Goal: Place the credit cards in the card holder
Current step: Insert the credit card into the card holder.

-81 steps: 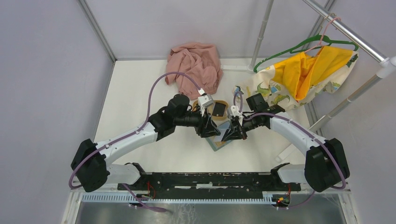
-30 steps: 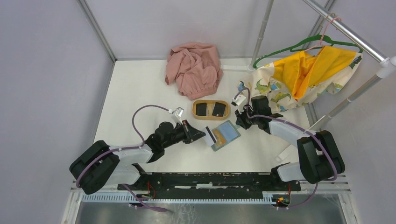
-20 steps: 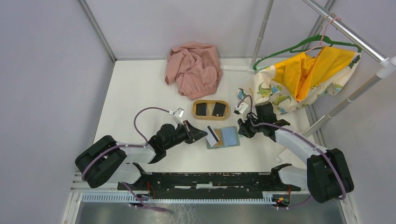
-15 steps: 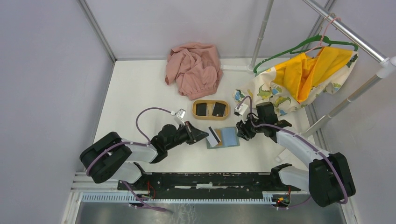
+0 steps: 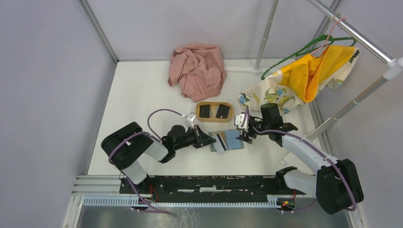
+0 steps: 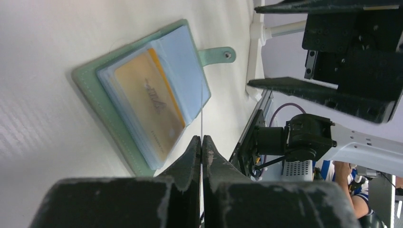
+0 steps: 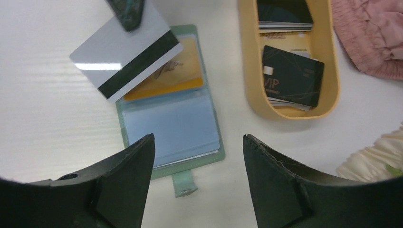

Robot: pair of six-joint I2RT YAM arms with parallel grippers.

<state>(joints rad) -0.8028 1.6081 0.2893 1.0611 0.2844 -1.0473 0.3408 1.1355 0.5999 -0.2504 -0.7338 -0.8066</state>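
The card holder [image 7: 166, 123] lies open on the table, green outside and blue-grey inside, with a gold card [image 7: 176, 76] in its left half. My left gripper [image 6: 201, 138] is shut on a white credit card [image 7: 126, 57] with a dark stripe, held over the holder's [image 5: 233, 139] gold-card half. In the left wrist view that card shows edge-on as a thin line. My right gripper [image 7: 198, 138] stands open just above the holder's strap edge, holding nothing. In the top view the left gripper [image 5: 207, 141] and right gripper [image 5: 245, 134] flank the holder.
An oval tan tray [image 5: 215, 103] behind the holder carries black cards [image 7: 292, 76]. A pink cloth [image 5: 197, 69] lies at the back. Dinosaur-print and yellow fabric [image 5: 304, 76] hangs on a green hanger from the rack at the right, near my right arm.
My right gripper has opened and come down to the holder's right edge. My left arm has carried the striped card a little rightwards over the holder, which now lies squarer.
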